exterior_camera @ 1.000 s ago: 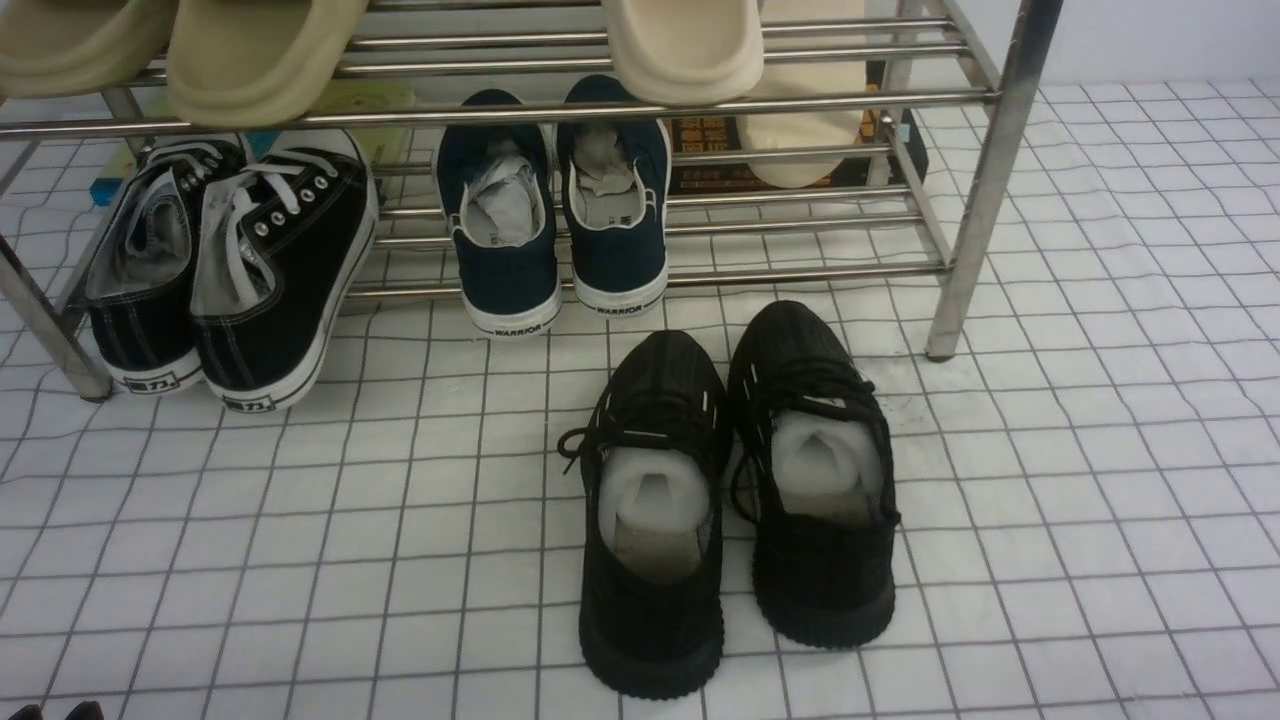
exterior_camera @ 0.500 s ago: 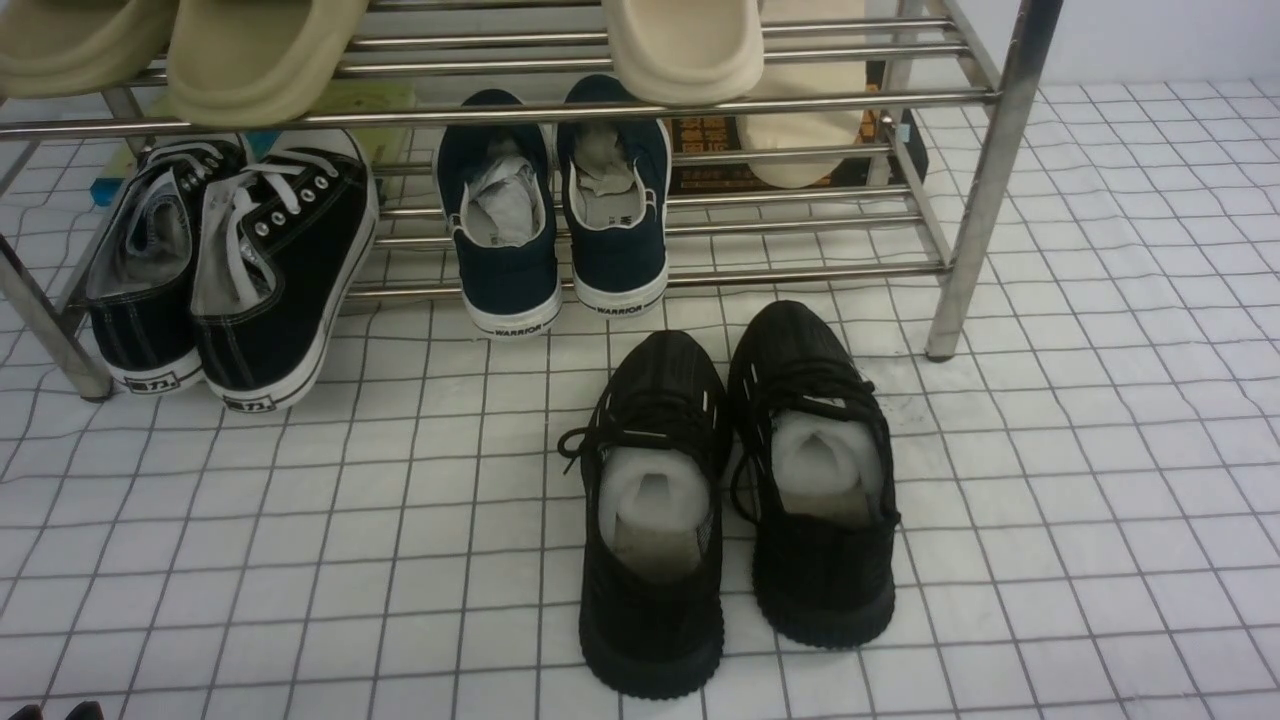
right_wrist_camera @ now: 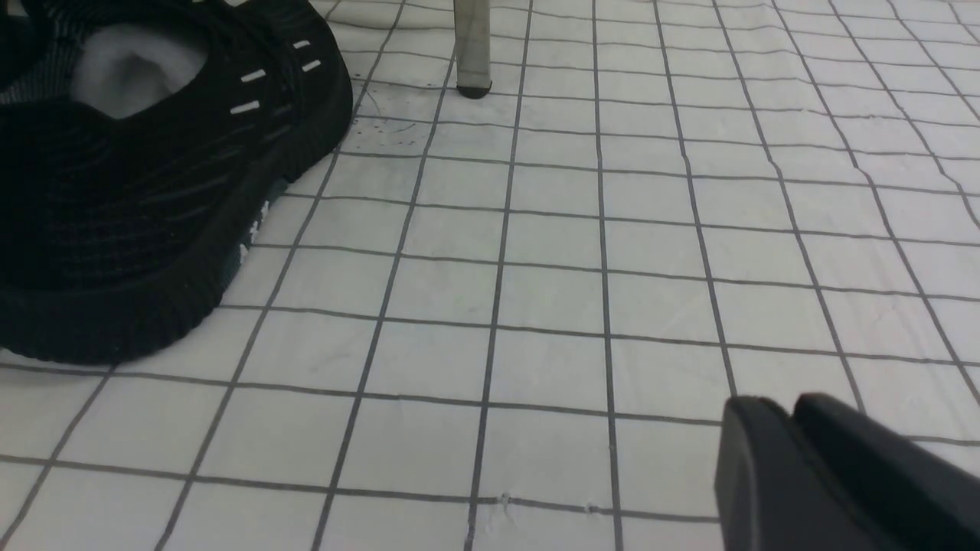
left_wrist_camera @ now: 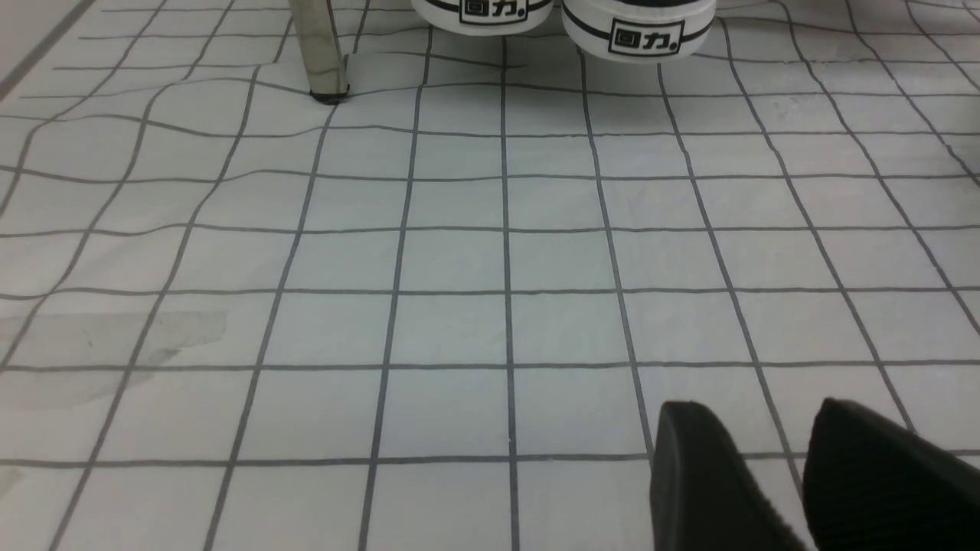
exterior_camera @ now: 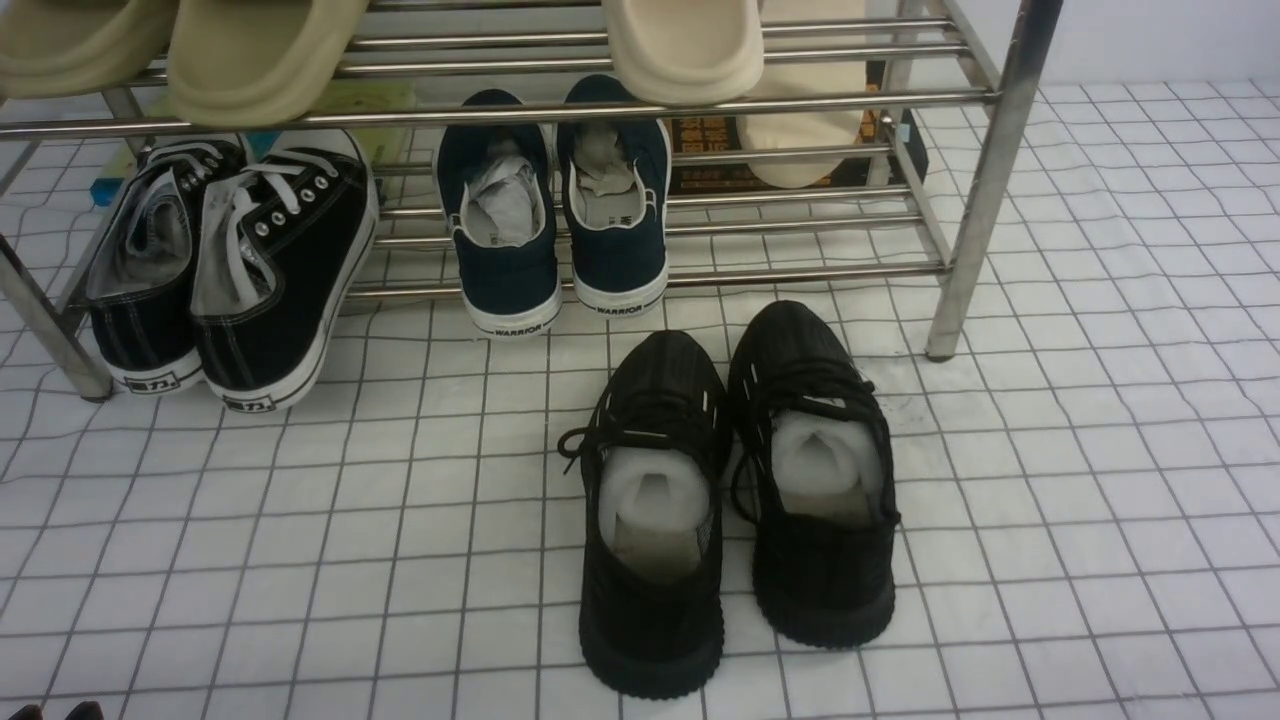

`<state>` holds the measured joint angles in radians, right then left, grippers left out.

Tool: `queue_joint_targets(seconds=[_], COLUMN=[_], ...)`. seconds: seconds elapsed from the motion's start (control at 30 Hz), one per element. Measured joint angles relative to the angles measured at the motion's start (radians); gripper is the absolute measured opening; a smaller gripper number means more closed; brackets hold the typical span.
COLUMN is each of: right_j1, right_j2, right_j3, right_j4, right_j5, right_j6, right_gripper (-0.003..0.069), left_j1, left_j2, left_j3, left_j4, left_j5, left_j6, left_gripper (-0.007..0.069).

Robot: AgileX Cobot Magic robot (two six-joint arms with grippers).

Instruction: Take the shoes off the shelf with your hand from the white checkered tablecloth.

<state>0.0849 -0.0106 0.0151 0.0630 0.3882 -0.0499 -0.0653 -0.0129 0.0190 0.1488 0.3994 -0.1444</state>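
Note:
The two all-black knit shoes [exterior_camera: 735, 490] stand side by side on the white checkered tablecloth [exterior_camera: 1080, 480], just in front of the chrome shelf [exterior_camera: 985, 190], heels toward me. One shoe also shows in the right wrist view [right_wrist_camera: 145, 184]. My right gripper [right_wrist_camera: 788, 413] is shut and empty, low over the cloth to the right of the shoes. My left gripper [left_wrist_camera: 754, 417] is open with a small gap, empty, over bare cloth; its fingertips [exterior_camera: 60, 712] just show at the front view's lower left corner.
On the shelf's lower tier sit black canvas sneakers with white soles [exterior_camera: 230, 270] and navy slip-ons [exterior_camera: 555, 210]. Beige slippers [exterior_camera: 260, 50] lie on the upper tier. The shelf's right front leg [right_wrist_camera: 472, 46] stands beyond the shoes; its left front leg [left_wrist_camera: 318, 46] stands ahead of the left gripper.

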Motion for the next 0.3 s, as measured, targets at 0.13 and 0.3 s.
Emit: queue_joint_targets(seconds=[0.13, 0.3], right_j1=[0.000, 0.000], right_j2=[0.000, 0.000], right_j3=[0.000, 0.000], right_j4=[0.000, 0.000], right_j5=[0.000, 0.000], right_j6=[0.000, 0.000], right_gripper=[0.0085, 0.0094], left_j1=[0.000, 0.000], left_j2=[0.000, 0.000], left_j3=[0.000, 0.000], left_j4=[0.000, 0.000], left_j5=[0.000, 0.000], left_j6=[0.000, 0.000], left_gripper=[0.0239, 0.0239])
